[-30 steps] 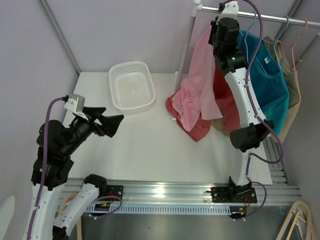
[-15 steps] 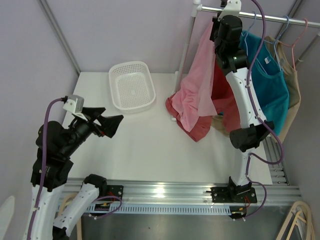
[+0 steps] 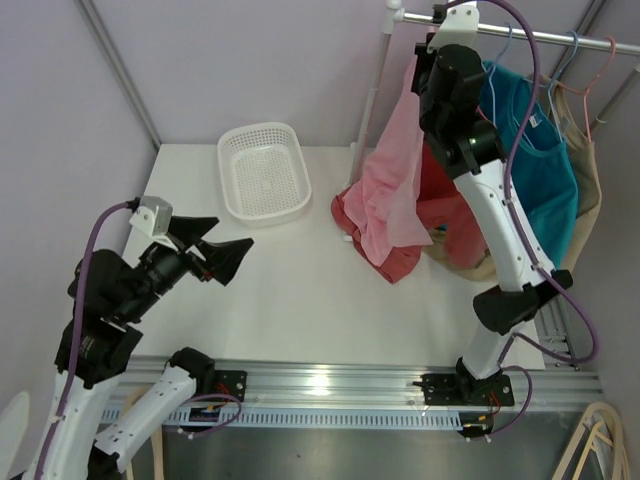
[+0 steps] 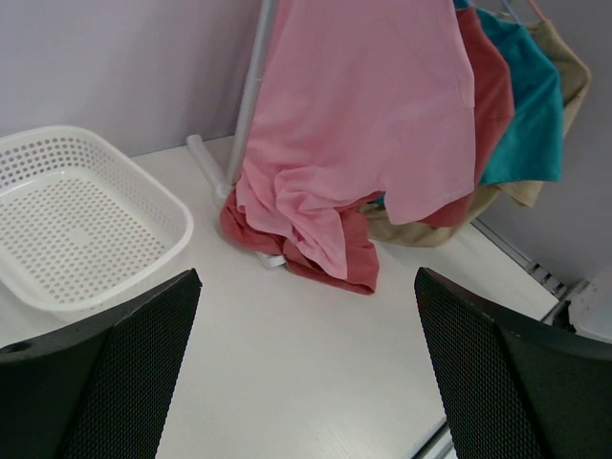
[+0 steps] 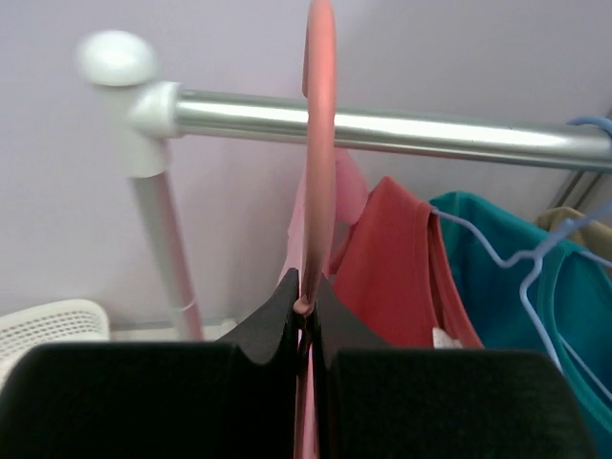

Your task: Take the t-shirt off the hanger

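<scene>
White table, lilac walls | metal clothes rail at far right | pink cotton t-shirt hangs under the rail's left end, lower part lying on the table | right gripper clamped on thin pink plastic hanger at the rail | left gripper spread wide above the table, holding nothing | white perforated plastic basket beside the rack.

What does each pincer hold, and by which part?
Right pincer: the pink hanger, low on its hook. Left pincer: open, holding nothing.
</scene>
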You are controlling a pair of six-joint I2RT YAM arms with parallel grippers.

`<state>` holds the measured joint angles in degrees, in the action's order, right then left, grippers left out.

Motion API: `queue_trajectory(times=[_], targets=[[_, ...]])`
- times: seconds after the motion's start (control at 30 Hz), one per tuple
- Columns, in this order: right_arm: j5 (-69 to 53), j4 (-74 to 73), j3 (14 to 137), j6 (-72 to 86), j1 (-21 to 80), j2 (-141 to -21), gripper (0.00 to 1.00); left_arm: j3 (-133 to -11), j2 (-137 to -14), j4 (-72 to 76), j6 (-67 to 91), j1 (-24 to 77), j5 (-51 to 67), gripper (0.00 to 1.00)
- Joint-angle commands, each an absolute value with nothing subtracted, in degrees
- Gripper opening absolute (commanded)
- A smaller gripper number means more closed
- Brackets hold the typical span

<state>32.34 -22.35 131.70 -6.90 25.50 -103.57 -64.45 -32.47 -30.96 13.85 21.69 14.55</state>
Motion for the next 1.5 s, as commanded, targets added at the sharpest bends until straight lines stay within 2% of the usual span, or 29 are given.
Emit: queue_trajectory(times=[0.0, 0.13, 0.3, 0.37, 0.5, 0.57, 0.67, 0.8, 1.23, 1.33, 1.47], targets=[[40.23, -16.61, 128.68, -6.87, 29.6, -95.37, 0.0, -66.09, -30.67, -28.56, 10.64, 27.24, 8.62, 1.0], [44.99, -21.44, 126.13, -1.41, 32.78, -92.38, 0.0, -69.08, -33.04, -29.01, 10.2, 28.91, 9.4, 1.0], [50.7, -27.49, 125.94, 6.31, 35.77, -92.63, 0.0, -74.51, -42.0, -25.85, 9.5, 31.72, 14.06, 1.0], [53.17, -28.47, 128.47, 8.69, 37.17, -94.82, 0.0, -78.28, -47.77, -26.36, 6.78, 36.87, 11.18, 0.99], [61.6, -33.3, 138.3, 9.93, 41.39, -101.14, 0.0, -86.9, -57.88, -26.63, -2.09, 48.84, -3.56, 0.99], [63.97, -33.92, 141.58, 10.28, 43.58, -103.0, 0.0, -89.99, -61.51, -25.67, -6.14, 53.5, -6.14, 0.99], [64.6, -32.79, 143.52, 10.11, 44.82, -104.24, 0.0, -88.69, -64.51, -20.68, -9.83, 56.68, -7.12, 0.99], [62.59, -32.7, 143.96, 10.37, 44.82, -104.24, 0.0, -80.53, -63.28, -13.63, -11.42, 57.83, -6.59, 1.0], [60.47, -32.26, 145.02, 9.67, 44.82, -103.18, 0.0, -76.64, -67.67, -12.31, -12.66, 60.29, -10.73, 0.97], [60.29, -32.26, 145.02, 9.93, 44.82, -103.1, 0.0, -76.47, -68.55, -12.13, -12.92, 60.91, -9.41, 0.9], [59.77, -31.73, 145.19, 9.32, 44.82, -102.92, 0.0, -76.55, -70.22, -13.09, -12.75, 61.87, -11.33, 0.63]])
